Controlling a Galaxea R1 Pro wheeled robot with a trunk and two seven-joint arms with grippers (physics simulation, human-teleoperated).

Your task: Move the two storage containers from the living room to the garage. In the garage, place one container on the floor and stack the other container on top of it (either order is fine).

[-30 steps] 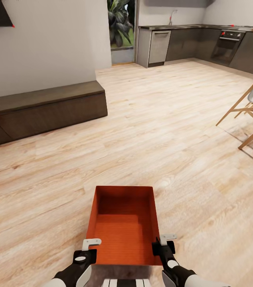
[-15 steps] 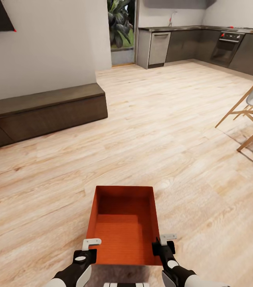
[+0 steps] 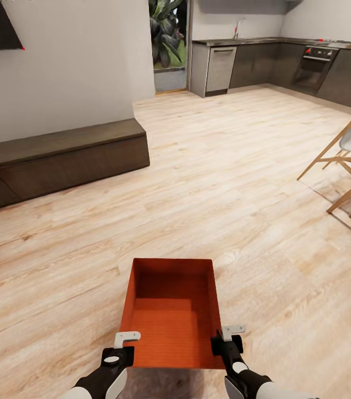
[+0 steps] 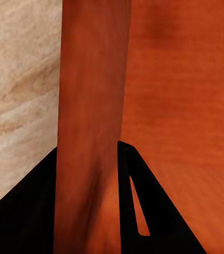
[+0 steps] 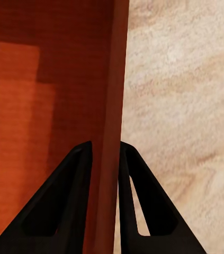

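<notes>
While my left gripper and right gripper each pinch a side wall, the box seems stiff and light.

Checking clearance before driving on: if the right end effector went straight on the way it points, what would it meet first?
The right end effector already straddles the container's side wall, so it would slide along that wall; beyond lies wood-plank floor, apparently free.
</notes>
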